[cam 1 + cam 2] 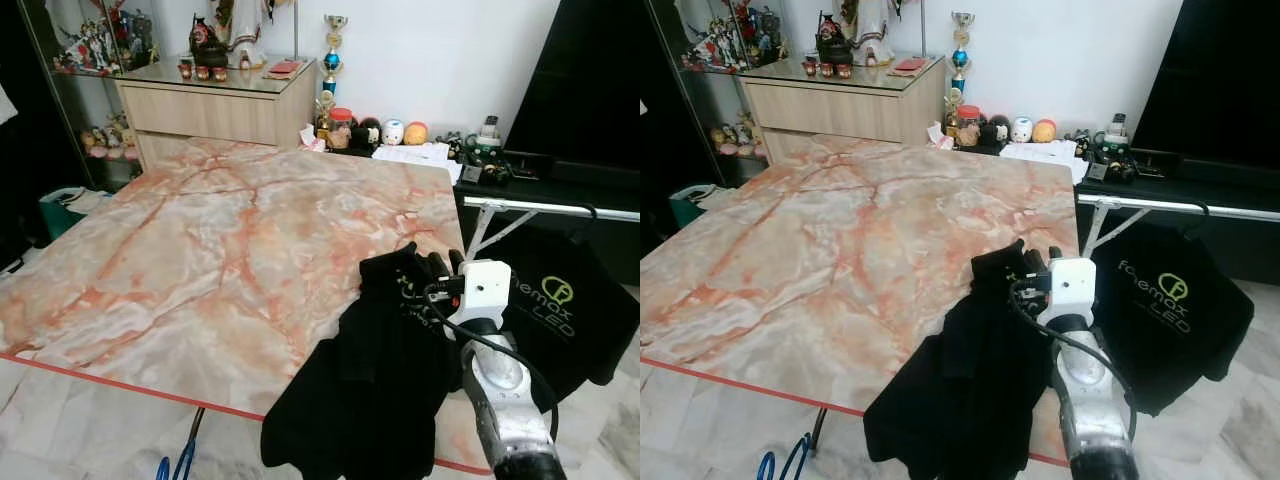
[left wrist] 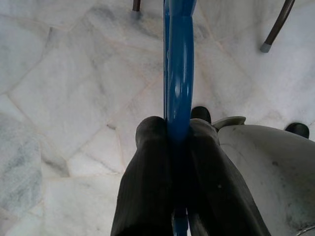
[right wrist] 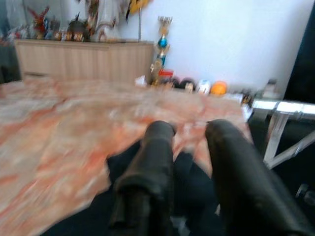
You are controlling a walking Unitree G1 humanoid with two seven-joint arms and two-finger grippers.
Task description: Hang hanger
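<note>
A blue hanger [image 2: 179, 73] runs between the fingers of my left gripper [image 2: 179, 147], which is shut on it low over the white tiled floor. The hanger's blue loops [image 1: 175, 462] peek out below the table's front edge. A black garment [image 1: 370, 380] drapes over the front right corner of the marble table [image 1: 220, 230]. My right gripper [image 1: 435, 270] is open at the garment's top. In the right wrist view the black fingers [image 3: 157, 147] stand apart, with dark cloth below and beyond them.
A silver clothes rail [image 1: 550, 207] stands right of the table with a black printed T-shirt [image 1: 565, 300] hanging from it. A wooden cabinet [image 1: 220, 100] and a low black shelf [image 1: 520, 175] of small items line the far wall. Table legs [image 2: 275, 24] stand nearby.
</note>
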